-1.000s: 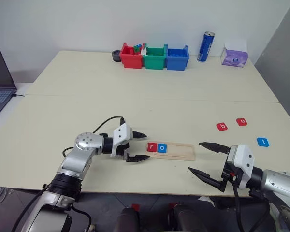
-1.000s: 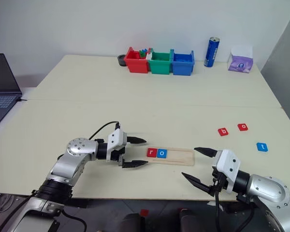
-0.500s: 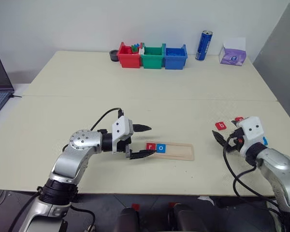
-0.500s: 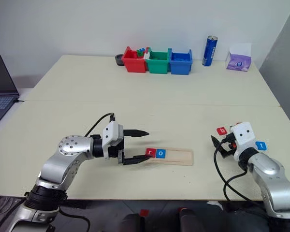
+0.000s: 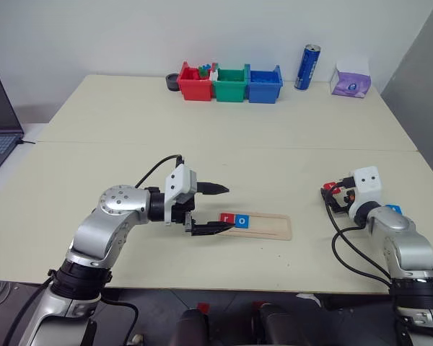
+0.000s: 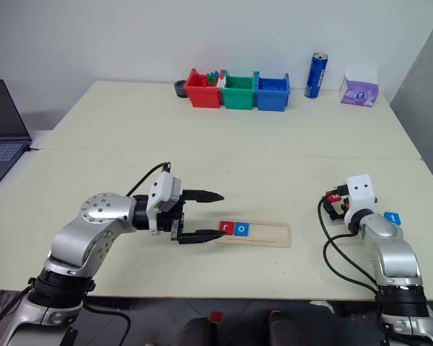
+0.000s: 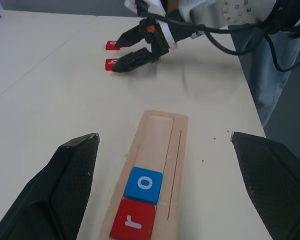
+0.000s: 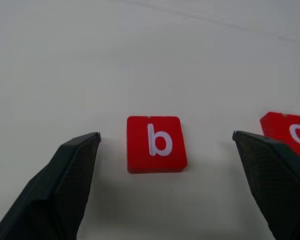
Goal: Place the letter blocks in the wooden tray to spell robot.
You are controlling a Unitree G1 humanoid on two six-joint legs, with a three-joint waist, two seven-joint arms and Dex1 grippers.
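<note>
Left eye view, wooden tray (image 5: 267, 225) lying left-right across table (image 5: 224, 155)

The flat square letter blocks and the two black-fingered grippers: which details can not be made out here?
- Red "o" block: the right wrist view's edge cuts it off.
- Red "b" block: in the head views the right gripper covers most of it.
- Small pieces in the red plastic bin: too small to identify.
</note>
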